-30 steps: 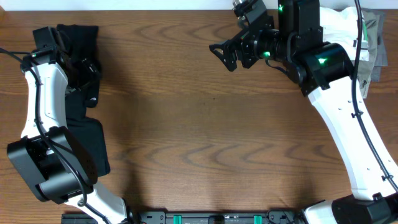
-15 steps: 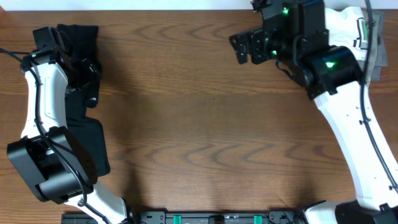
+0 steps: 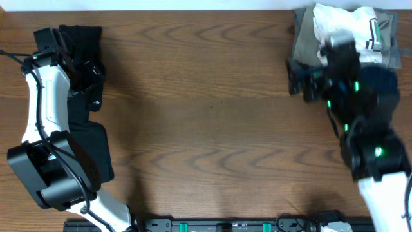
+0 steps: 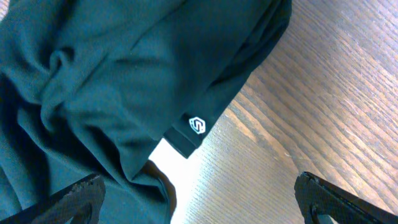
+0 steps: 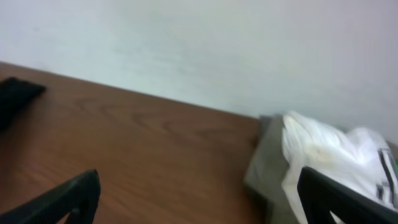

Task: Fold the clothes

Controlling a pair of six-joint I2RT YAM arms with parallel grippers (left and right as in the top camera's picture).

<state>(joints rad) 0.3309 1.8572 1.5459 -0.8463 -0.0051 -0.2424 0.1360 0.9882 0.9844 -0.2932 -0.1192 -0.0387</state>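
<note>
Left gripper (image 4: pixel 199 202): jaws wide, nothing between them, poised over black garment (image 4: pixel 112 81) at upper left of overhead frame. Garment crumpled on table, small white logo (image 4: pixel 198 125) near its hem.

Right gripper (image 5: pixel 202 199): jaws wide, empty, at upper right of overhead frame. Just beyond it, white T-shirt (image 5: pixel 329 162) heaped on khaki piece (image 5: pixel 264 168), upper right corner.

Table (image 3: pixel 206 116): brown wood grain, with bright glare patch in left wrist view. Plain pale wall (image 5: pixel 199 50) behind far edge.
</note>
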